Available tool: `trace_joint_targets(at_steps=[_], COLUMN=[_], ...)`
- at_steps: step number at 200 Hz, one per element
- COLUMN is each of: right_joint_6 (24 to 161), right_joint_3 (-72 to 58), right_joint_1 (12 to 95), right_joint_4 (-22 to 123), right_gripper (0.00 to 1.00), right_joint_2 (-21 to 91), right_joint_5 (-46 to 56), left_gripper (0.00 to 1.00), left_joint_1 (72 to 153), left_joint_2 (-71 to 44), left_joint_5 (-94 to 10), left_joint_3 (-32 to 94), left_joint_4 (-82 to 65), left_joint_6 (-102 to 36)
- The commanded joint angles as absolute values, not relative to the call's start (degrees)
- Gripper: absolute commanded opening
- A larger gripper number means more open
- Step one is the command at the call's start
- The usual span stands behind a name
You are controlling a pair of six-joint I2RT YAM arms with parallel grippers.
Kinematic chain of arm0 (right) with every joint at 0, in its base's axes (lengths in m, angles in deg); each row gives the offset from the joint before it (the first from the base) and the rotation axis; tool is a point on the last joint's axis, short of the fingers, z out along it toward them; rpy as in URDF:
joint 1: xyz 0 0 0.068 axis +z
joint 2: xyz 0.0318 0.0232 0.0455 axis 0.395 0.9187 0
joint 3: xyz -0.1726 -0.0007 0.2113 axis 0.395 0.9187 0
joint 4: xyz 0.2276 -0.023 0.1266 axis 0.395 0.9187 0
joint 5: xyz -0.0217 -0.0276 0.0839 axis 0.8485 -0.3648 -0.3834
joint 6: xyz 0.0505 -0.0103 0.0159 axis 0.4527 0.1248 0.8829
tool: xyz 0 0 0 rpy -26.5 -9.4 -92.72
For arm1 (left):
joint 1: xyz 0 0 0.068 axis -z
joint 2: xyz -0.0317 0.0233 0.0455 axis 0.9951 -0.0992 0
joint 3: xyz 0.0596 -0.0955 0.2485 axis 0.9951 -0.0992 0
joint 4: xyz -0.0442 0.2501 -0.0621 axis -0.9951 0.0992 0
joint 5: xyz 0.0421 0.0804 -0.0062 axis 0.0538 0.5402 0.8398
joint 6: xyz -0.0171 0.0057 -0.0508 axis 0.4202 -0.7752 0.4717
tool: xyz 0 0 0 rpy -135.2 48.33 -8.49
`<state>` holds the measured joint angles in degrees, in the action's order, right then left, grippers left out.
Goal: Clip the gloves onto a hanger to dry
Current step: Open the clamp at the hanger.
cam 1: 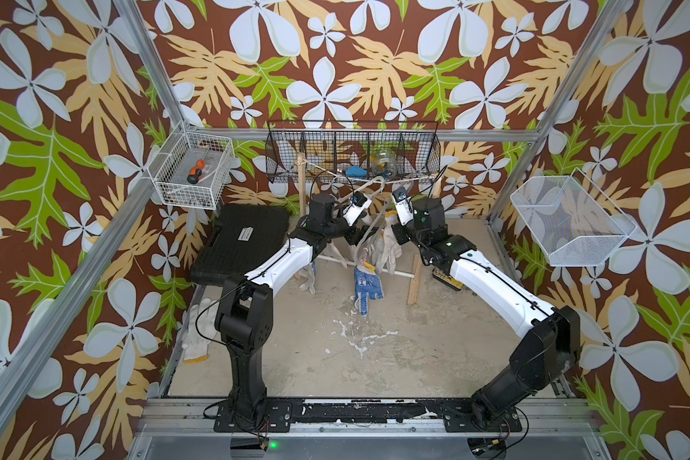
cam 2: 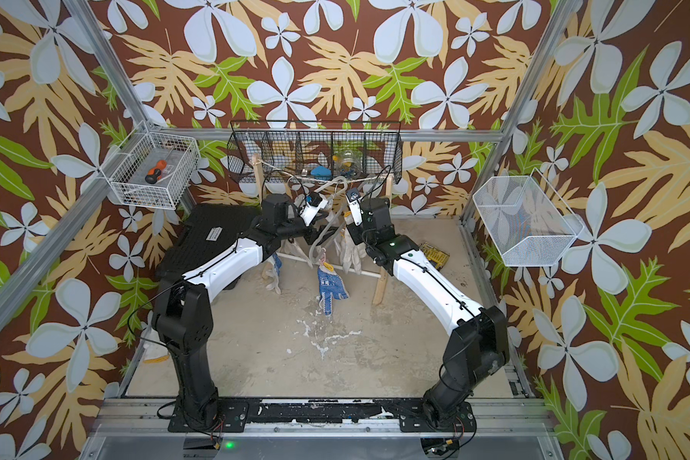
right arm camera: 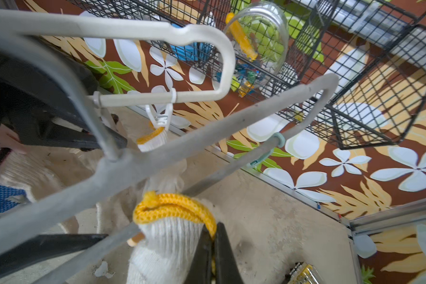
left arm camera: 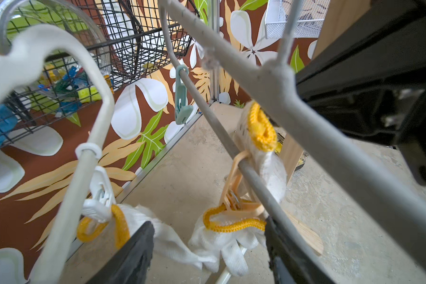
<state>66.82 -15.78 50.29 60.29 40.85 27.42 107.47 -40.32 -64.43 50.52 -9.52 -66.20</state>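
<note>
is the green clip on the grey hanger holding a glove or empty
Empty. The green clip hangs from the grey hanger with nothing in its mouth; only wall and floor show behind it.

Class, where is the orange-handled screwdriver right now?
In a top view the screwdriver lies in the white wire basket mounted at the robot's far left, left of the black wire basket.

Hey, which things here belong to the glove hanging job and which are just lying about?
Job: glove in the right gripper, grey hanger, white hanger, peach clip, blue-dotted glove.
Lying about: screwdriver, black case, glass jar, mesh basket.
</note>
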Motion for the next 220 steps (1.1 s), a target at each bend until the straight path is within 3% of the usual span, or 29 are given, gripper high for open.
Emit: trace_joint_targets(at_steps=[1,90,168,220], right_joint_6=[68.7,73.1,78.6,79.4], right_joint_3=[-16.3,-19.5,-22.3,-24.3], right_joint_1=[50.3,47.5,47.2,47.5], right_joint_4=[57.3,59.9,56.2,56.0], right_gripper=[0.00,0.00,0.00,0.00], right_joint_2=[41.5,46.3,49.6,51.4], right_joint_5=[25.9,36.0,39.2,34.4], left_gripper=[0.73,0.72,0.71,0.71], left_joint_1=[106.3,106.0,106.2,107.8], left_joint_2=[-40.5,-48.8,-40.4,-36.3], left_joint_5=[-64.1,-65.6,-69.9,-71.9], left_joint_3=[51.3,60.7,49.1,45.9], left_joint_4=[-7.3,-7.0,-9.4,-9.4], left_joint_6=[-68.2,-66.5,-63.9,-62.0])
